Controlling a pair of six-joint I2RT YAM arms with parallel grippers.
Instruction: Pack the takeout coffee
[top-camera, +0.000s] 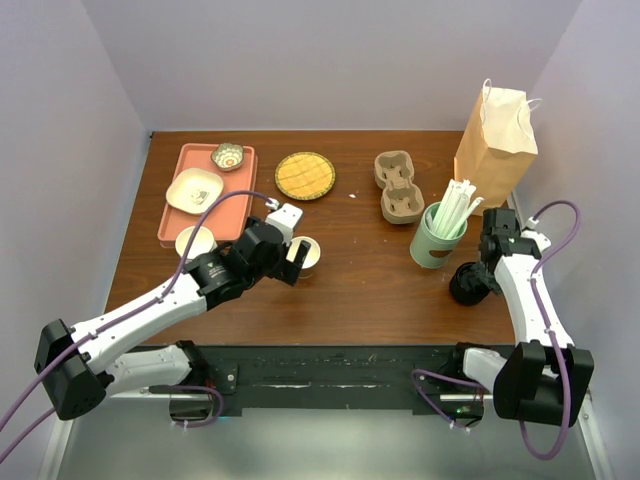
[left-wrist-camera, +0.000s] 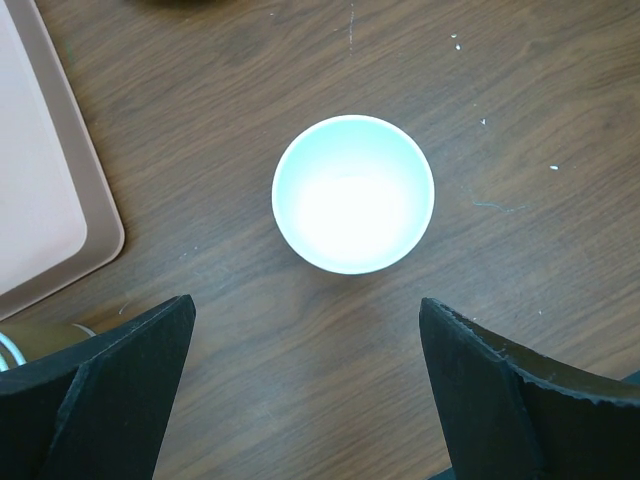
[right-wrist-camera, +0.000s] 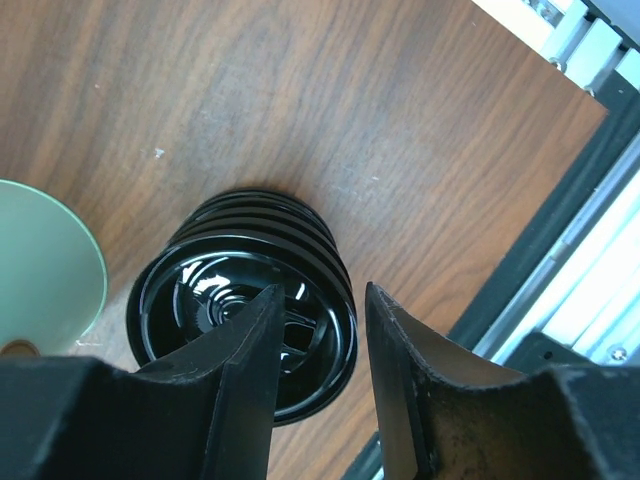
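No cup with a black lid shows in any view. A lidless paper cup (top-camera: 308, 252) with a white inside stands on the brown table; in the left wrist view the cup (left-wrist-camera: 353, 193) is just ahead of my fingers. My left gripper (top-camera: 296, 260) (left-wrist-camera: 305, 390) is open wide and empty beside it. A stack of black plastic lids (top-camera: 465, 288) (right-wrist-camera: 200, 290) stands near the table's right front. My right gripper (top-camera: 480, 272) (right-wrist-camera: 320, 340) hovers over it, narrowly open, one finger inside the top lid's rim and one outside.
A pale-green cup of white straws (top-camera: 437, 238) (right-wrist-camera: 45, 260) stands right beside the lids. A cardboard cup carrier (top-camera: 398, 187), a brown paper bag (top-camera: 497, 145), a woven coaster (top-camera: 304, 175), a pink tray (top-camera: 235, 200) (left-wrist-camera: 40, 170) with bowls, and lidless cups (top-camera: 195, 242) surround the middle.
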